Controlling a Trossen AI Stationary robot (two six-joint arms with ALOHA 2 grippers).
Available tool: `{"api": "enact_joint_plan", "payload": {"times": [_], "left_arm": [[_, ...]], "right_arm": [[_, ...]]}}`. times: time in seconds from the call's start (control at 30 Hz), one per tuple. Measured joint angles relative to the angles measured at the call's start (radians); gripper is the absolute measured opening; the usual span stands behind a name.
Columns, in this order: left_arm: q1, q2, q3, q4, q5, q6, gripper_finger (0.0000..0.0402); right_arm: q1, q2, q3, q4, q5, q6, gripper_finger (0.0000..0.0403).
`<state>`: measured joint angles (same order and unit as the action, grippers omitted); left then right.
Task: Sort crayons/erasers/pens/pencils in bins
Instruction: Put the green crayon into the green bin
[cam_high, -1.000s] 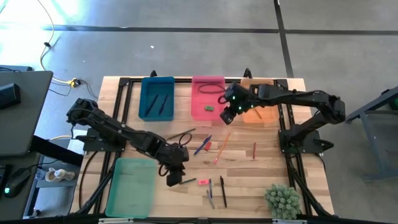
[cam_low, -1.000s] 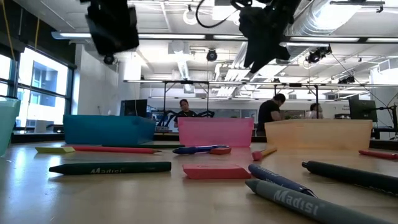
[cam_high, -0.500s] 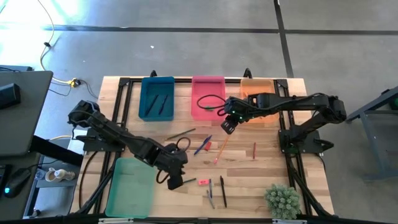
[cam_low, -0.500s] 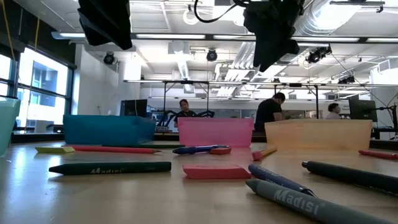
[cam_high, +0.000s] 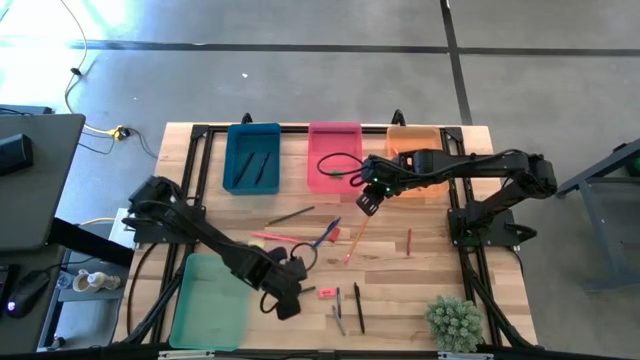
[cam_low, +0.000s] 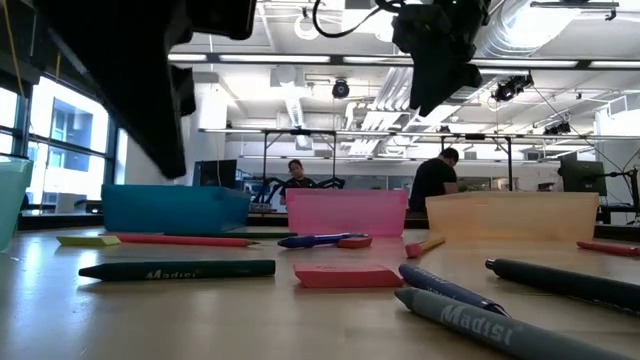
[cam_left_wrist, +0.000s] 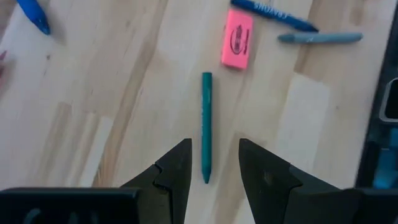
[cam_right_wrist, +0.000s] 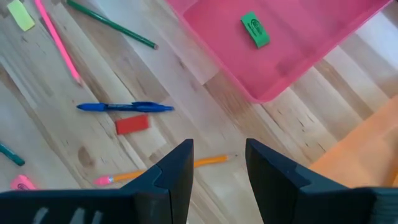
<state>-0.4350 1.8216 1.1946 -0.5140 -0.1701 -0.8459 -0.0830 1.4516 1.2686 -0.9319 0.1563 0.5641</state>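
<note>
We see the left end effector (cam_left_wrist: 210, 180) released over a green crayon (cam_left_wrist: 206, 126) beside the pink eraser (cam_left_wrist: 237, 45). The right end effector (cam_right_wrist: 219, 171), also released, hovers over an orange pencil (cam_right_wrist: 163, 170).

Between my left fingers (cam_left_wrist: 176, 176): a teal wax crayon (cam_left_wrist: 206, 126); beyond it a pink rectangular eraser (cam_left_wrist: 237, 45) with dark print.

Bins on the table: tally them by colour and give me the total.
blue bin: 1
pink bin: 1
orange bin: 1
light green bin: 1
Total: 4
</note>
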Motion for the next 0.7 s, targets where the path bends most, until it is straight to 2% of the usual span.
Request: {"api": "enact_joint_plan", "payload": {"times": [0.7], "left_arm": [[-0.029,0.147,0.0,0.063,-0.107,0.002,0.0119]], "right_arm": [[0.0,0.0,0.0,-0.016,0.039,-0.041,0.0138]]}}
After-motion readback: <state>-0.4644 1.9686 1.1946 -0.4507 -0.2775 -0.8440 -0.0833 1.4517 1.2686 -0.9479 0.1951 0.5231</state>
